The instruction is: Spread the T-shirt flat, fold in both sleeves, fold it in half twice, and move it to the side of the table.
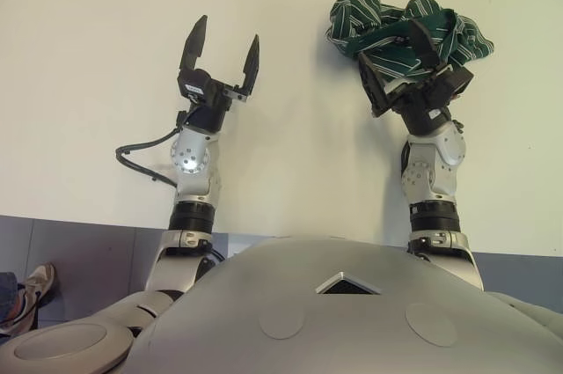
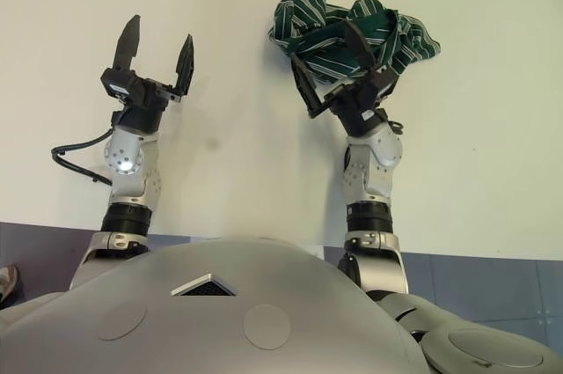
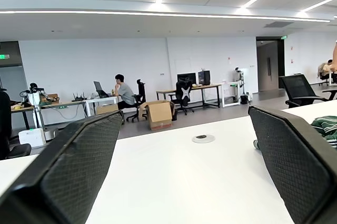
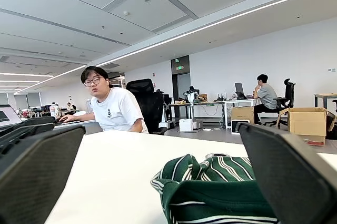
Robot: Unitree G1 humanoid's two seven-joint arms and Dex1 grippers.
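In a strip-lit open office, the smooth white surface (image 1: 88,84) carries a crumpled green, white-striped T-shirt (image 1: 369,4) at 12 o'clock of the right tool (image 1: 387,41), bunched below that tool's wide-spread black fingers, while the left tool (image 1: 229,33), not quite as wide, sits well apart at the shirt's 9 o'clock.

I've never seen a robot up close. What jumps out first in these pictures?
The crumpled green T-shirt with white stripes stands out most, bunched on the far right of the white table. The black two-fingered right gripper is open right at it, with nothing between its fingers. The left gripper, also open, sits over bare table to the left.
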